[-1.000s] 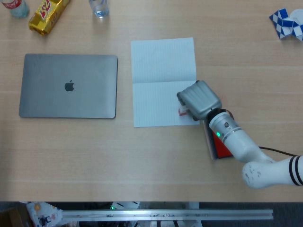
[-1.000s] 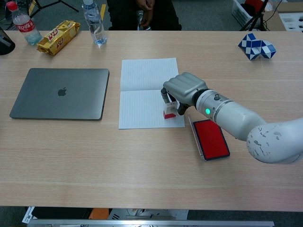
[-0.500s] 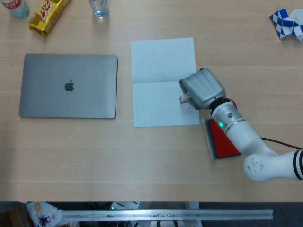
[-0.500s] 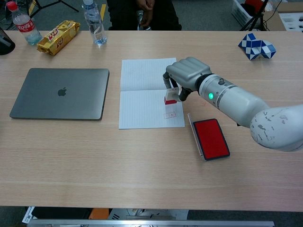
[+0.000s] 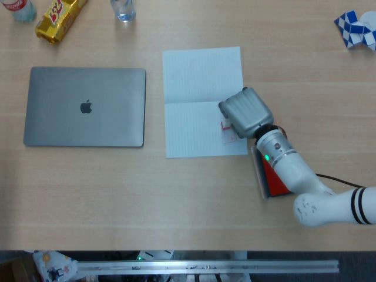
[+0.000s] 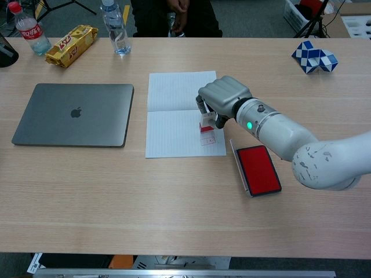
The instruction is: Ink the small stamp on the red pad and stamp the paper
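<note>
My right hand (image 5: 245, 113) (image 6: 223, 99) pinches the small stamp (image 6: 206, 125) (image 5: 225, 124), a white body with a red base. It holds the stamp upright, low over the lower right part of the white paper (image 5: 194, 100) (image 6: 174, 116). A small red imprint (image 6: 209, 139) (image 5: 231, 138) shows on the paper just in front of the stamp. I cannot tell whether the stamp's base touches the sheet. The red ink pad (image 6: 258, 169) (image 5: 273, 176) lies open right of the paper, partly under my forearm in the head view. My left hand appears in neither view.
A closed grey laptop (image 5: 85, 107) (image 6: 72, 114) lies left of the paper. Along the far edge are a yellow snack pack (image 6: 71, 37), a clear water bottle (image 6: 116, 26) and a red-capped bottle (image 6: 28, 26). A blue-and-white puzzle (image 6: 313, 57) sits far right.
The stamp was pressed on the paper, then rose and left a red imprint. Since then my right hand has shifted slightly left with the stamp still in its grip.
</note>
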You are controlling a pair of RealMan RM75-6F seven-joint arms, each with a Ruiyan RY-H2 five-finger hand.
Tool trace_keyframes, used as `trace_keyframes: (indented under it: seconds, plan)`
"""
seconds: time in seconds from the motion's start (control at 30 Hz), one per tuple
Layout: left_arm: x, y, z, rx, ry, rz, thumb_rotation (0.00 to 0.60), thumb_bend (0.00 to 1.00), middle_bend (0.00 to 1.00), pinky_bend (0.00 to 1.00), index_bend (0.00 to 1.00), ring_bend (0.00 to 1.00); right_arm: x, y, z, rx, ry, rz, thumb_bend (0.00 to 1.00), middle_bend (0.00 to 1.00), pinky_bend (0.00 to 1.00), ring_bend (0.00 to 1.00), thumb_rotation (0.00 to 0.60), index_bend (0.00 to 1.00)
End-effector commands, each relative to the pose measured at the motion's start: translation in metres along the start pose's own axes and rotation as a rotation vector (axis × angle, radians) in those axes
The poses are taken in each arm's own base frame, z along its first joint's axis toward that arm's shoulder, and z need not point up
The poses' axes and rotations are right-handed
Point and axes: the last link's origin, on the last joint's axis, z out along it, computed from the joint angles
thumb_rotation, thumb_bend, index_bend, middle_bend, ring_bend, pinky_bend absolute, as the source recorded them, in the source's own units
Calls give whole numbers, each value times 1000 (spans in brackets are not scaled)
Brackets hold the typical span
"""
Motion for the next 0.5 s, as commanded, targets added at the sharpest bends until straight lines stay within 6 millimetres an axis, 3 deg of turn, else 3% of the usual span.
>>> trace_keyframes:
  seconds: [0.03,0.5]
  plan:
    - [0,0,0,2,-1,0,600,208,0,0,89,13,-2,-1,1,2,-3,-3,370,681,433,555,600,780]
    - [-1,-2,0,7,-4,-1,600,208,0,0,89,13,-13,-6,4,2,-25,-44,370,681,433,555,600,781]
